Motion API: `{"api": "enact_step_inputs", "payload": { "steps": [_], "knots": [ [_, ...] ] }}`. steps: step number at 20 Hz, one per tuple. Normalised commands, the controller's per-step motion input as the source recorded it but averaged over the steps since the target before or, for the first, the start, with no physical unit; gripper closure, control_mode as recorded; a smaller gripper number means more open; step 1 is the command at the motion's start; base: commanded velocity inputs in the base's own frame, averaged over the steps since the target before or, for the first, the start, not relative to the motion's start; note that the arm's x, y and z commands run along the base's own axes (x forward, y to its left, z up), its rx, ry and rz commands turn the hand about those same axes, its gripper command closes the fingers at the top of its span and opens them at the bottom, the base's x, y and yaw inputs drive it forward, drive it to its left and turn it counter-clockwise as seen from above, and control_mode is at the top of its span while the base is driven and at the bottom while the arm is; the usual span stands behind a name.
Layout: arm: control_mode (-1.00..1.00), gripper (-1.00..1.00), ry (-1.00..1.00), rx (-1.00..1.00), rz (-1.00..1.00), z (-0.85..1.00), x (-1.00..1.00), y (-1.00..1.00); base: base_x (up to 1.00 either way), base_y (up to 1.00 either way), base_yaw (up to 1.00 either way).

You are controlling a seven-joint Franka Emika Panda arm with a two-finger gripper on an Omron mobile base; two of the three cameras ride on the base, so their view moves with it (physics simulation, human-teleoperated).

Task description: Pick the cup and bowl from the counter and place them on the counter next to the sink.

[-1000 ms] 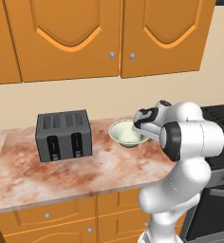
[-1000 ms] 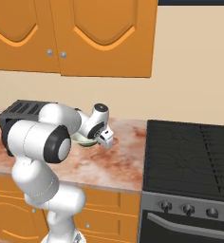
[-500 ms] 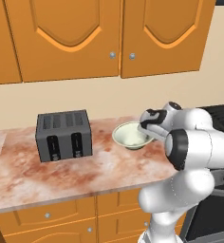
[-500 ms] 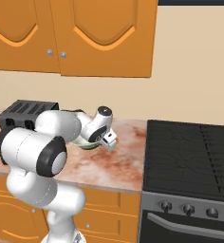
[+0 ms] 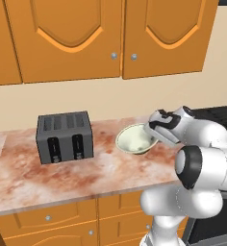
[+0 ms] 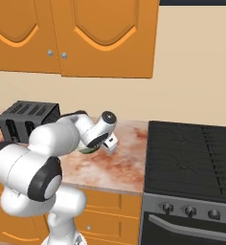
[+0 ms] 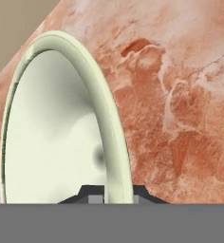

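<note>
The pale greenish-white bowl (image 5: 134,140) rests tilted on the marbled counter (image 5: 86,173), right of the middle. My gripper (image 5: 153,131) is at the bowl's right rim and is shut on it. In the hand view the rim of the bowl (image 7: 57,123) runs down between my two dark fingertips (image 7: 88,193), one inside the bowl and one outside. From the right base view my forearm covers most of the bowl (image 6: 88,150). The cup and the sink are out of view.
A dark grey toaster (image 5: 65,137) stands on the counter left of the bowl. A black stove (image 6: 191,153) adjoins the counter's right end. Orange wall cabinets (image 5: 110,38) hang above, well over the arm.
The fingers have closed onto the bowl's rim. The hand and the bowl have shifted slightly to the right, and the bowl now sits more tilted.
</note>
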Motion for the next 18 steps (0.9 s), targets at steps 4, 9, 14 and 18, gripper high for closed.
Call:
{"api": "enact_step_inputs", "payload": {
  "steps": [4, 9, 14, 18],
  "knots": [
    [-1.00, 1.00, 0.00, 0.10, 0.00, 0.39, 0.00, 0.00, 0.00, 0.00, 0.00],
    [-1.00, 1.00, 0.03, 0.08, 0.00, 0.47, 0.02, -0.03, 0.00, 0.00, 0.00],
    [-1.00, 1.00, 0.10, 0.06, 0.01, 0.48, -0.18, -0.13, 0.00, 0.00, 0.00],
    [-1.00, 1.00, 0.04, 0.08, 0.09, 0.25, -0.37, -0.19, 0.00, 0.00, 0.00]
  ]
}}
